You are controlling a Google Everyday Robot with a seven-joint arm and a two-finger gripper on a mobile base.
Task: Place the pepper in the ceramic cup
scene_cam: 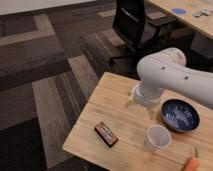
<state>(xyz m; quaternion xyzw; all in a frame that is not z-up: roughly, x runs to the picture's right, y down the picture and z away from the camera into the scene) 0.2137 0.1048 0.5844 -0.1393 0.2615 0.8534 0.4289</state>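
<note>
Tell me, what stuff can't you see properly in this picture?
- The pepper, camera view: the bottom edge cuts it off; only its stem and some orange show.
- The gripper, camera view: over the table, left of the blue bowl, its thin fingers faint and blurry.
- The white arm: the right edge cuts it off.
- The dark box: its print is too small to read.

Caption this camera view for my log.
The gripper hangs over the table beside the blue bowl; cup and pepper sit near front edge.
</note>
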